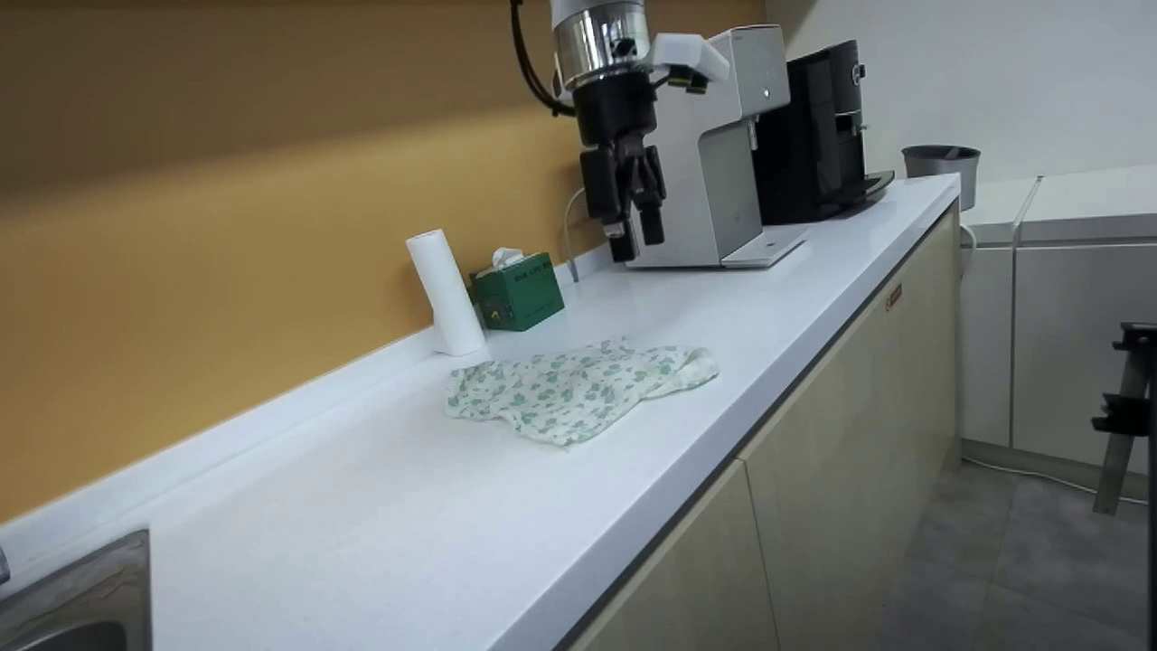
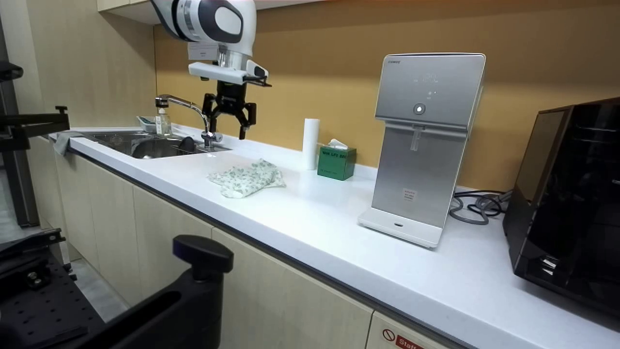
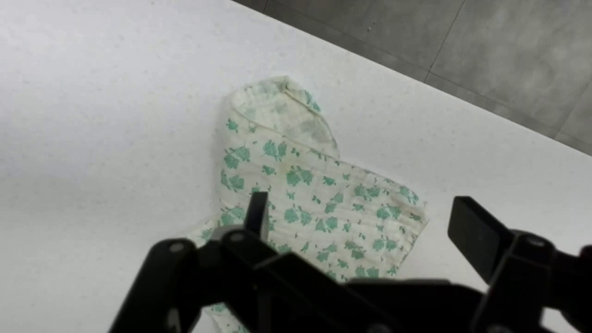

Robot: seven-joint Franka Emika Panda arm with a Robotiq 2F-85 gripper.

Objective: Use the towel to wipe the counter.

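Note:
The towel is a thin white cloth with green floral print. It lies spread and wrinkled on the white counter [image 1: 362, 533]. The towel [image 1: 578, 391] shows in both exterior views, also here [image 2: 249, 179], and one end is folded over in the wrist view [image 3: 314, 185]. My gripper [image 1: 637, 240] is open and empty, held well above the counter. It also shows open in an exterior view [image 2: 227, 130]. In the wrist view the gripper [image 3: 358, 203] has its fingers wide apart, with the towel below and partly hidden by the gripper body.
A paper roll [image 1: 446, 294] and a green tissue box [image 1: 520, 294] stand by the wall behind the towel. A water dispenser [image 2: 426, 145] and a black machine [image 2: 571, 208] stand on the counter. A sink [image 2: 140, 145] with a faucet [image 2: 186, 103] lies at one end.

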